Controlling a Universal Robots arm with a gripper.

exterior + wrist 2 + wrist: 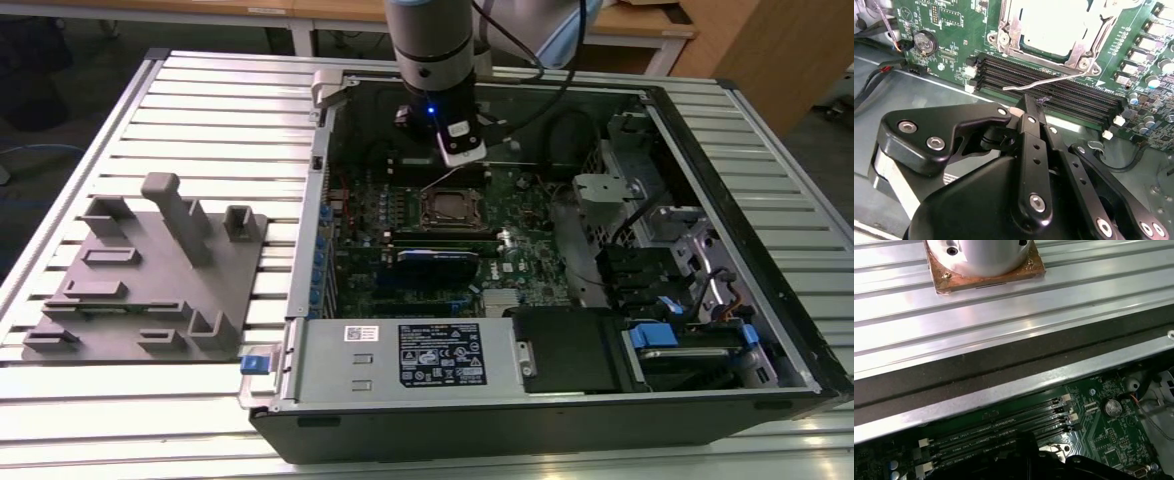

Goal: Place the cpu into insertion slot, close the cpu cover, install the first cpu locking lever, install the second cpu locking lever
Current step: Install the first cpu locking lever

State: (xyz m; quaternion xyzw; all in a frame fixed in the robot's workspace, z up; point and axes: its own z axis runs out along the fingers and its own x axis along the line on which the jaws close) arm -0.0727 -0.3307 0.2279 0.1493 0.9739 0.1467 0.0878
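The end effector hangs inside the open computer case on the counter. Its fingers are drawn together at the tips and grip nothing. The cpu sits in the insertion slot, with the cpu cover lowered over it. One locking lever stands unlatched above the memory slots, just beside the fingertips.

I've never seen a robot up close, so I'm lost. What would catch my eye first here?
An open computer case lies on a ribbed metal table, with the arm's tool hanging inside it above the green board. In the second wrist view, a thin metal lever juts out beside the shiny cpu, just beyond the tool's tip. A grey moulded fixture lies at the exterior view's left.
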